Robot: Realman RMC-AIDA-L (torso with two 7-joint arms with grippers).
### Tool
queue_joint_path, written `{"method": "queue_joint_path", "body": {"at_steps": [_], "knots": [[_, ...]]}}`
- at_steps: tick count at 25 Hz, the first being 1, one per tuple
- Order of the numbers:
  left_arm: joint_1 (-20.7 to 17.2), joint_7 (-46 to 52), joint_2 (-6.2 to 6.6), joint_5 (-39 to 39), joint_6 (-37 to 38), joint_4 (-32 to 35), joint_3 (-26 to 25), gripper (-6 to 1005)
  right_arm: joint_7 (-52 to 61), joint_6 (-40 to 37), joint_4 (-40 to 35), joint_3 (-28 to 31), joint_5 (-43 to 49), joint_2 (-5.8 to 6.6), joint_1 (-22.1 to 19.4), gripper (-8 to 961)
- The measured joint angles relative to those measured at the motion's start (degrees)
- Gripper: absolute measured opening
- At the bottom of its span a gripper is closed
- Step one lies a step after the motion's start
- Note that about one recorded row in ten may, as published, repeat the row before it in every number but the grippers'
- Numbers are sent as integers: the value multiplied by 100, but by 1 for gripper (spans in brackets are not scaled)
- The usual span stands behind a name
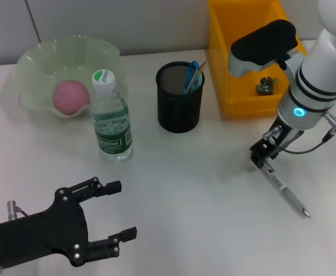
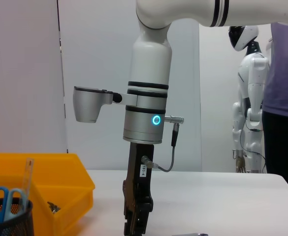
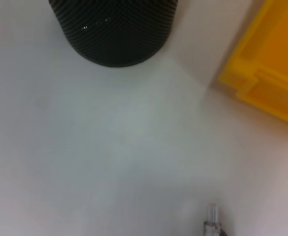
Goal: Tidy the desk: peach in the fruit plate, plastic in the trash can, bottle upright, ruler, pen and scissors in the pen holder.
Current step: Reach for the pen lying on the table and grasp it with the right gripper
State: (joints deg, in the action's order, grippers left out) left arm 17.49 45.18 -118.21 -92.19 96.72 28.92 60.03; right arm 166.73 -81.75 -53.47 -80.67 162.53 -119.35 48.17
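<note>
The right claw (image 1: 263,156) is part open at the upper end of the grey plastic pen (image 1: 285,192), which lies near the bench's right edge. Risk: an end-grip lets the pen pivot and slip. The left claw (image 1: 117,210) hangs apart at the front-left corner.

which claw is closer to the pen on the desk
Right. The right claw sits at the pen's upper end, while the left claw hovers far across the desk, near the front edge.
</note>
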Motion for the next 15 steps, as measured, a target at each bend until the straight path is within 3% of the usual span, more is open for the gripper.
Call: {"method": "queue_joint_path", "body": {"at_steps": [15], "knots": [[24, 0, 0, 0, 5, 0, 9, 798, 0, 136, 150, -19, -2, 0, 9, 322]]}}
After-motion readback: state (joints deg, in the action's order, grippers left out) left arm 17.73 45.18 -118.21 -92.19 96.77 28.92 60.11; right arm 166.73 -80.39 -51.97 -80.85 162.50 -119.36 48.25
